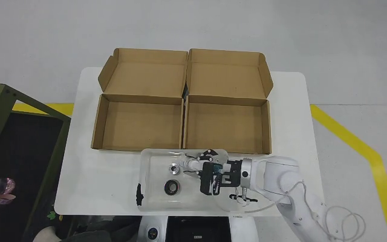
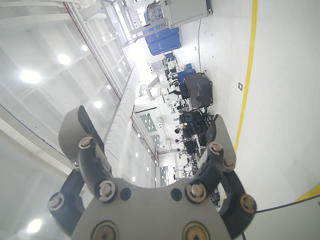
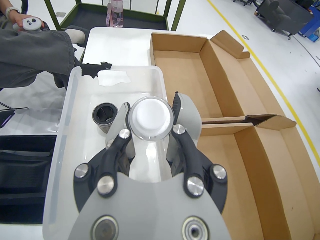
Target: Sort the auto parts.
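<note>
right pincer (image 3: 151, 106) is up above the clear plastic bin (image 1: 140, 181) at the near edge of the desk (image 1: 290, 109), fingers clamped on either side of a round white-capped part (image 3: 150, 118). that's the catch of the moment. the part is off the bin floor. below it stands a black bearing (image 3: 105, 116), and a silver ring (image 1: 173, 169) lies nearer the bin's far wall. left pincer (image 2: 150, 123) points off at the hall, fingers spread wide, nothing between them.

beyond the bin, along the far half of the desk, two open cardboard boxes sit side by side and touching: left box (image 1: 138, 126) and right box (image 1: 227, 127). i'd call this early in the sort, one part gripped and the drop-off to come.

now the dangers. the part is round and looks smooth, held at just two spots on its rim, so it could twist or slip out on the way and roll across the bin. the bin wall is tall, so too low a carry clips it and drags the bin along. and the two boxes share a wall, so a release too close to it could land the part on the wrong side.
</note>
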Robot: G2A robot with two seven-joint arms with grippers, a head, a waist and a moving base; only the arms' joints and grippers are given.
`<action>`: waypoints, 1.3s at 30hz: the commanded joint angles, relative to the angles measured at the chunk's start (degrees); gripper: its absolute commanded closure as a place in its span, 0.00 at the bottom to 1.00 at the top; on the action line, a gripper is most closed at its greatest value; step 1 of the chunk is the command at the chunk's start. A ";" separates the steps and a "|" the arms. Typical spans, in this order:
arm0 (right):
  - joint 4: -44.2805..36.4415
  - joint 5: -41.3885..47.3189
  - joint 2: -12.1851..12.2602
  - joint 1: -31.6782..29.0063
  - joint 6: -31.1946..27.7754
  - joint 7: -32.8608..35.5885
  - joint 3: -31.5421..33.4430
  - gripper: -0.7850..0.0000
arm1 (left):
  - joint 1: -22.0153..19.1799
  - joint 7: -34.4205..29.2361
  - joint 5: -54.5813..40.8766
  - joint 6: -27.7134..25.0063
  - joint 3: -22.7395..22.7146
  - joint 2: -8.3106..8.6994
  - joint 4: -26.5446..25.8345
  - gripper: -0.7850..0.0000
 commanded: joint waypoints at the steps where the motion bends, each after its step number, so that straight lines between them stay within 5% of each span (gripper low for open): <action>1: 0.10 0.22 0.08 0.21 0.30 -0.87 0.55 1.00 | 0.00 0.00 0.00 0.00 0.00 0.00 0.00 0.00; 24: 4.35 5.03 0.55 4.12 5.32 -3.75 3.87 1.00 | 0.00 0.00 0.00 0.00 0.00 0.00 0.00 0.00; 39: 14.72 10.24 -0.57 13.81 9.53 3.70 -0.50 1.00 | 0.00 0.00 0.00 0.00 0.00 0.00 0.00 0.00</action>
